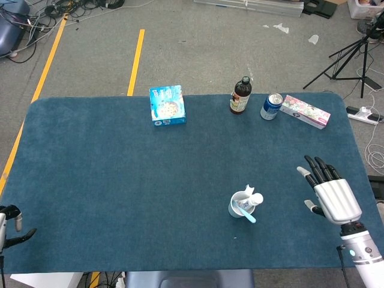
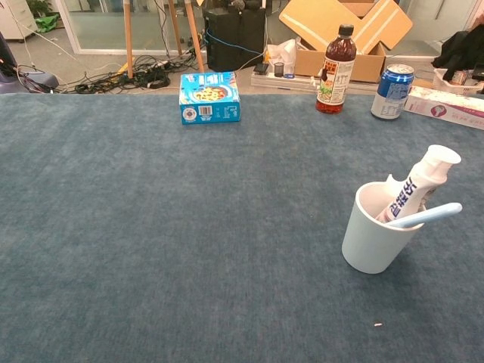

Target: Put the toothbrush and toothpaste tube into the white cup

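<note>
With the toothpaste tube (image 2: 418, 185) and toothbrush (image 2: 425, 216) leaning inside the white cup (image 2: 370, 243), I hold my right hand (image 1: 331, 195) spread and empty, well apart, so the cup stands undisturbed.

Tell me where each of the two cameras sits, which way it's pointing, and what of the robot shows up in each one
Head view: high above the near edge, looking steeply down on the blue table; shows the right hand, fingers spread and empty, and a bit of the left hand at the left edge.
Chest view: low at the near edge, looking forward and slanting down across the table, with the room beyond; no hand visible.
Shared: white cup holding toothpaste tube and toothbrush, blue box, bottle, can.
</note>
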Tool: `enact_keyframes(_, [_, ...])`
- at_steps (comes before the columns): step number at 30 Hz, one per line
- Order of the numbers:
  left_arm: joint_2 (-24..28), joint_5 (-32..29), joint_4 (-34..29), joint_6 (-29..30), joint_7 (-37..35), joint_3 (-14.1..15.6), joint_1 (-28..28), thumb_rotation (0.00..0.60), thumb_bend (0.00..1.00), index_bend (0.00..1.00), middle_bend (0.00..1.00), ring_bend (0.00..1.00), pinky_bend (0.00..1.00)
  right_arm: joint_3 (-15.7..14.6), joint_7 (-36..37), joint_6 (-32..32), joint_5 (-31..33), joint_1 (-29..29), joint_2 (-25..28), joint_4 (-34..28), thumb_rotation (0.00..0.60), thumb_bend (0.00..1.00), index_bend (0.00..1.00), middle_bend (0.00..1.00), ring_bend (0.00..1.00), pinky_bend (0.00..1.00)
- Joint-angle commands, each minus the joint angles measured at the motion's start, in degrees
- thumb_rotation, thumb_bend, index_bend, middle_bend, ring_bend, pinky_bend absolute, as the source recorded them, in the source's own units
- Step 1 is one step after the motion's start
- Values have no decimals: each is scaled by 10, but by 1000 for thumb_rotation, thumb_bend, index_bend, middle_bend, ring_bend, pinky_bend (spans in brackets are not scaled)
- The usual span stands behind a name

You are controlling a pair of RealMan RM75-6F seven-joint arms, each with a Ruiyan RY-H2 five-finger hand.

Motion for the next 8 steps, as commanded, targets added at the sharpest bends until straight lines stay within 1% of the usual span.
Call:
enact_keyframes(1, [-2, 1, 3, 0, -2, -2, -1, 600, 0, 763, 538, 428, 413, -1, 34, 20, -14, -20, -32, 38, 600, 125, 213, 40, 0, 209])
enact_keyframes(8, [-8, 3, 11, -6, -10, -4, -6, 600, 0, 755, 538, 428, 415, -1, 101, 32, -23, -34, -56, 77, 600, 126, 213, 40, 0, 209])
